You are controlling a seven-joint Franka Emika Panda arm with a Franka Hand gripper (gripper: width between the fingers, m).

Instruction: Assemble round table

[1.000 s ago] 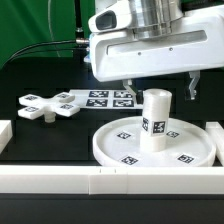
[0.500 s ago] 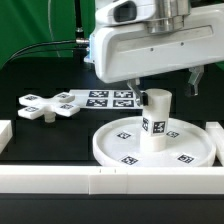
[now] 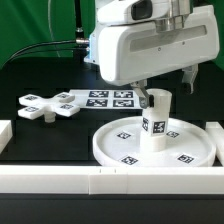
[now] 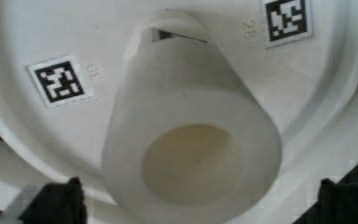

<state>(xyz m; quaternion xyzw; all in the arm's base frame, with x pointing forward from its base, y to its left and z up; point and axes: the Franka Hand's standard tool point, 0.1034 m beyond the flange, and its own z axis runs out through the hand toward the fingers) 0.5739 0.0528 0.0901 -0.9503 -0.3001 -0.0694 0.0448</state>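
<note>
The large round rimmed disc (image 3: 118, 148) lies on the table, with the short thick post (image 3: 155, 122) standing upright on its middle. The four-armed cross piece (image 3: 45, 106) lies flat at the exterior view's left. My gripper (image 3: 166, 90) is open just above the post's top, one finger on each side and not touching it. In the wrist view I look straight down on the post (image 4: 194, 120) and the disc (image 4: 51, 40). The dark fingertips (image 4: 60, 200) stand apart from the post, so the gripper (image 4: 202, 205) is empty.
The marker board (image 3: 105, 98) lies flat behind the disc, between it and the cross piece. Long white border blocks (image 3: 60, 180) run along the front edge and stand at both sides (image 3: 4, 132).
The hand has shifted a little toward the exterior view's right, and the left finger has come in next to the post's top. Post, disc and cross piece have not moved.
</note>
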